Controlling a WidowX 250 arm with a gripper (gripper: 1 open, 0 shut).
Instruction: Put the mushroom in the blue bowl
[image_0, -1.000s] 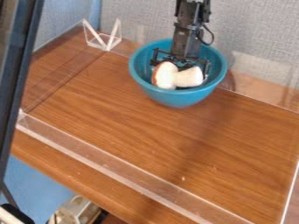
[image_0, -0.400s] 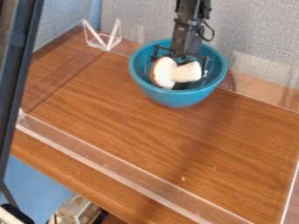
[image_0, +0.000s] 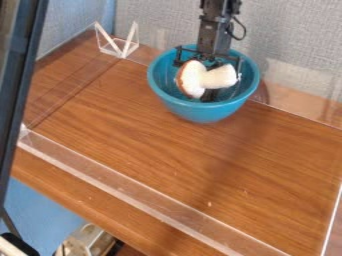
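Observation:
The blue bowl (image_0: 168, 97) stands at the back of the wooden table, right of centre. Inside it is the mushroom (image_0: 195, 80), a cream and orange-brown lump sitting high in the bowl near its back wall. My gripper (image_0: 210, 69) comes steeply down from above into the bowl. Its dark fingers stand on either side of the mushroom, shut on it. The fingertips are partly hidden behind the mushroom and the bowl's rim.
The wooden table (image_0: 160, 160) has a low clear plastic wall (image_0: 147, 215) along its front and sides. A small clear plastic stand (image_0: 118, 42) sits at the back left. A dark post (image_0: 19, 90) crosses the left edge of the view.
The mushroom now sits a little higher in the bowl and shows its cap and stem more plainly between the fingers. The bowl has not moved.

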